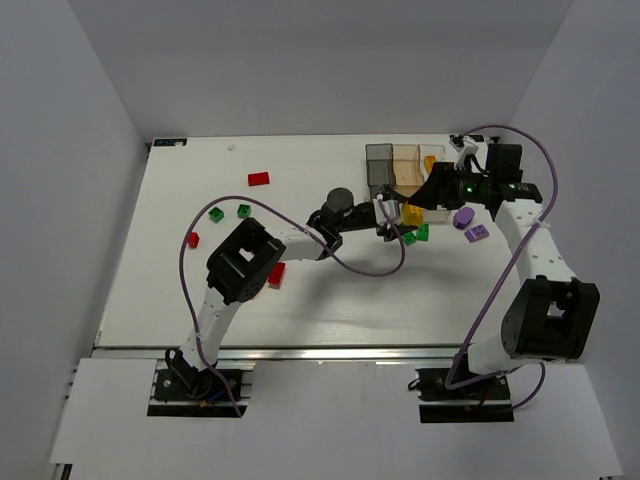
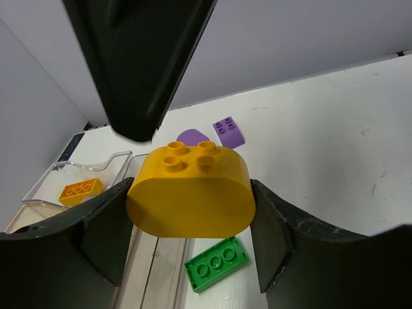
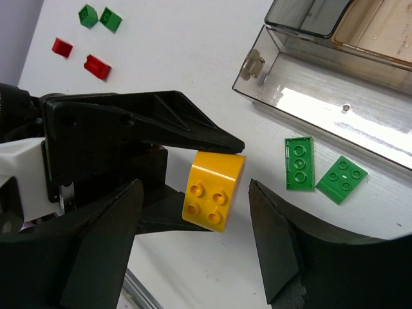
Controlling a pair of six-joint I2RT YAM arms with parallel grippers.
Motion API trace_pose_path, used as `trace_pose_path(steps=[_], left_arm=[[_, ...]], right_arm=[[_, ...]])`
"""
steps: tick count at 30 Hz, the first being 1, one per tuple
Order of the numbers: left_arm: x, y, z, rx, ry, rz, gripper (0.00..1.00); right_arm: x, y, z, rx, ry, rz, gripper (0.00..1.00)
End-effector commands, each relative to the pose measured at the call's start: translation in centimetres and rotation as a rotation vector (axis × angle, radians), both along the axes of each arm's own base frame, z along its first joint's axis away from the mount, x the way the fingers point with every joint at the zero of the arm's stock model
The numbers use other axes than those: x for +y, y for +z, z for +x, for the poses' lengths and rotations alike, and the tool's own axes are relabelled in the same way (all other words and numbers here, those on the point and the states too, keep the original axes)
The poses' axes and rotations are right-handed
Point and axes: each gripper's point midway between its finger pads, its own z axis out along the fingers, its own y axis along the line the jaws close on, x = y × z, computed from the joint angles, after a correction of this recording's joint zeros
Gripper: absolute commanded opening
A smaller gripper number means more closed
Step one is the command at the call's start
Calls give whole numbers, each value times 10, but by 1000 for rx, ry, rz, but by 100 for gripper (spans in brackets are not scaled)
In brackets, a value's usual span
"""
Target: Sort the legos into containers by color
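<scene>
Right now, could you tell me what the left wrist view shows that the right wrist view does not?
Only the left wrist view: two purple bricks and a small orange brick lying in a bin. Only the right wrist view: two red bricks and two far green bricks. Both: the big yellow brick clamped in the left gripper, with a flat green brick nearby.

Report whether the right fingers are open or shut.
Open: the right fingers stand apart, clear of the yellow brick, which the left fingers clamp.
</scene>
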Motion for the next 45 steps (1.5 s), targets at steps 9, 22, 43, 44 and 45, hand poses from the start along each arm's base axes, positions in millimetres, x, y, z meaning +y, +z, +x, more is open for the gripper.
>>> trace_pose_path(steps=[9, 22, 43, 44, 45], left_arm=[[-3, 53, 6, -100, 65, -42, 0], [5, 60, 5, -104, 100, -60, 0], [86, 86, 26, 125, 481, -10, 98], [94, 81, 27, 157, 521, 10, 98], [105, 69, 29, 204, 579, 61, 98]], right_arm=[[5, -26, -2, -45, 12, -205, 75], [8, -40, 1, -37, 2, -246, 13], [-30, -5, 96, -169, -218, -374, 0], [-42, -9, 105, -164, -271, -417, 0], [-46, -24, 114, -135, -287, -440, 0]])
